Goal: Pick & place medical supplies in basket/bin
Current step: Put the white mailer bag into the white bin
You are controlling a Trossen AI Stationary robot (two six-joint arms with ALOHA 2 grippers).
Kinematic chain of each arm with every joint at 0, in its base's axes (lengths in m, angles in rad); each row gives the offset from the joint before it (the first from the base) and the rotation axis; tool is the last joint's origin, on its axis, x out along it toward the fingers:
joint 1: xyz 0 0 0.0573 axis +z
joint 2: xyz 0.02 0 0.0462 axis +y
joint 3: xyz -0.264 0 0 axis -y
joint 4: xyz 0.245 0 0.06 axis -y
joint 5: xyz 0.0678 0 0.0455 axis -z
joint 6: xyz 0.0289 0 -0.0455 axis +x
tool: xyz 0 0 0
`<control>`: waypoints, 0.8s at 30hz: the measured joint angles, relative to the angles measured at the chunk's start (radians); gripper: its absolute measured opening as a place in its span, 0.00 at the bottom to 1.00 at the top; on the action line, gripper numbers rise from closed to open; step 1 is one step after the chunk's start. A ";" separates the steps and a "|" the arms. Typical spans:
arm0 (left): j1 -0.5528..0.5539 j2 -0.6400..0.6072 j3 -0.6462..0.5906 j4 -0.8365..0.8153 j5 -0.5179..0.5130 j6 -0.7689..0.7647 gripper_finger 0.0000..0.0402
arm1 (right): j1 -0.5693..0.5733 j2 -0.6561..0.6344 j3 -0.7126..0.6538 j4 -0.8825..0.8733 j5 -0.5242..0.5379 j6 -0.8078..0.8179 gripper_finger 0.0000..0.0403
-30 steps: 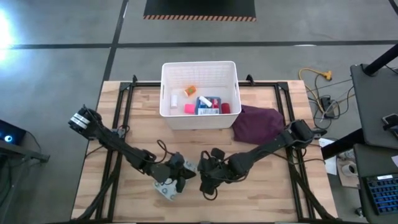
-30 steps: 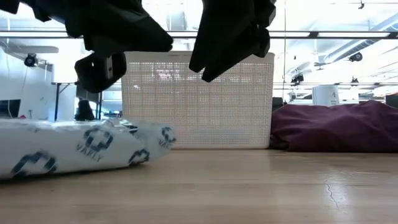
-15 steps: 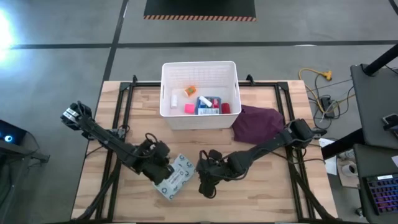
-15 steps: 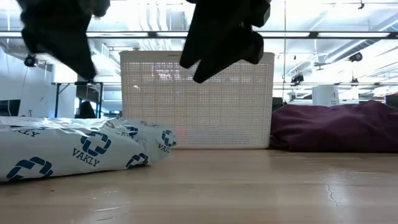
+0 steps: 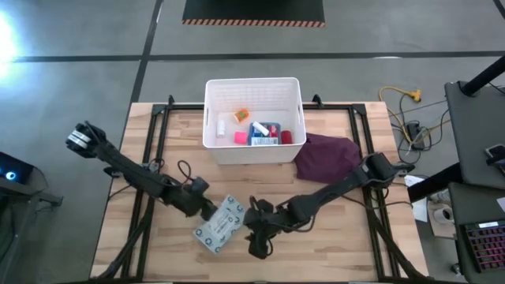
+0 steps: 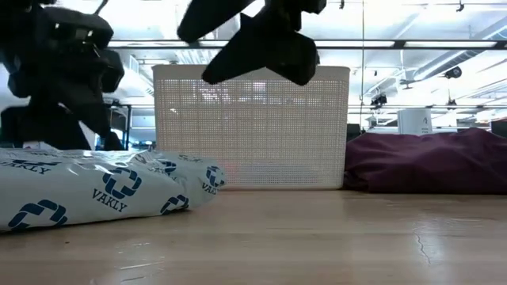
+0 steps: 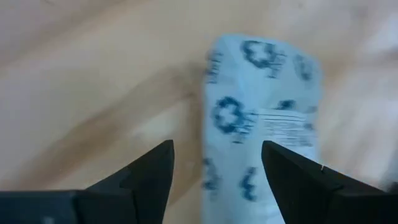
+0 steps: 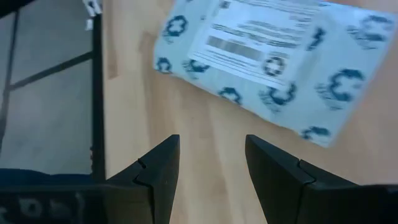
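Note:
A grey-green flat packet (image 5: 221, 225) with blue logos lies flat on the wooden table, also in the low view (image 6: 103, 194). My left gripper (image 5: 199, 207) stands open at the packet's far-left corner, and the packet (image 7: 261, 124) lies ahead of its fingers. My right gripper (image 5: 257, 235) hangs open just right of the packet (image 8: 273, 62), with nothing between its fingers. The white bin (image 5: 211, 118) at the far middle holds a blue box (image 5: 264, 132), a red bottle (image 5: 286, 137), a pink cube (image 5: 240, 137) and small white and orange items.
A maroon cloth (image 5: 327, 156) lies bunched right of the bin, also in the low view (image 6: 428, 162). A black frame (image 5: 154, 142) runs along the table's left and right sides. Bare wood lies between the packet and the bin's (image 6: 253, 127) near wall.
My left gripper has let go of the packet and drawn back toward the table's left and far side; the packet now lies uncovered on the wood. My right gripper has edged toward the table's left and near edge, closer to the packet.

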 joint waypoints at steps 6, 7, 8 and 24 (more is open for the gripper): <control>0.019 -0.049 -0.161 0.243 0.012 -0.006 0.57 | -0.007 0.007 -0.002 0.030 0.009 -0.003 0.43; 0.021 -0.043 -0.172 0.239 0.009 -0.017 0.57 | -0.011 0.007 -0.004 0.040 0.009 -0.003 0.43; 0.023 -0.037 -0.177 0.241 0.009 -0.019 0.57 | -0.015 0.007 -0.005 0.045 0.009 -0.001 0.43; 0.025 0.141 -0.130 0.426 0.146 0.017 0.57 | -0.028 0.121 0.000 0.147 -0.030 0.113 0.43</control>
